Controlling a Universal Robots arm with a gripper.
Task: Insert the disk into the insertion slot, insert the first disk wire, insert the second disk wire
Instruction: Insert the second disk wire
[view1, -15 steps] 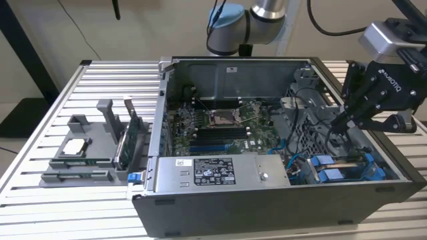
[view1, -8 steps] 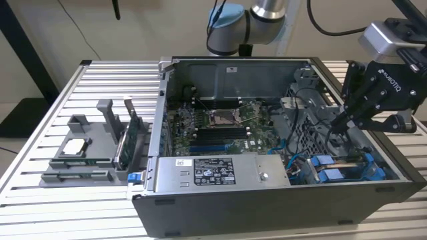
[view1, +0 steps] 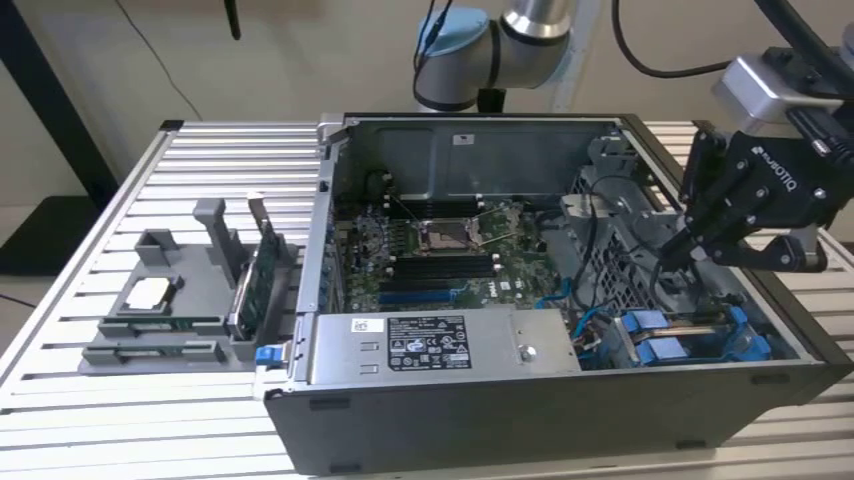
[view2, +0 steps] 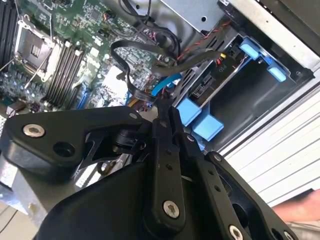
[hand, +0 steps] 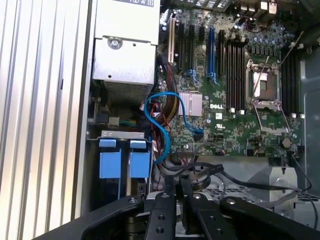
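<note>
The open computer case is lying on its side. The insertion slot, just beyond the fingertips, is already holding the disk, so that step is looking complete. The gripper is hovering with its fingers pressed together, apparently pinching a black wire; both wire insertions are looking unfinished

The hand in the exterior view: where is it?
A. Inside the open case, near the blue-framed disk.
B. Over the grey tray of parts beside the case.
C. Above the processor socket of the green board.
A: the hand reaches into the case at the exterior view's right, just above the disk.
</note>
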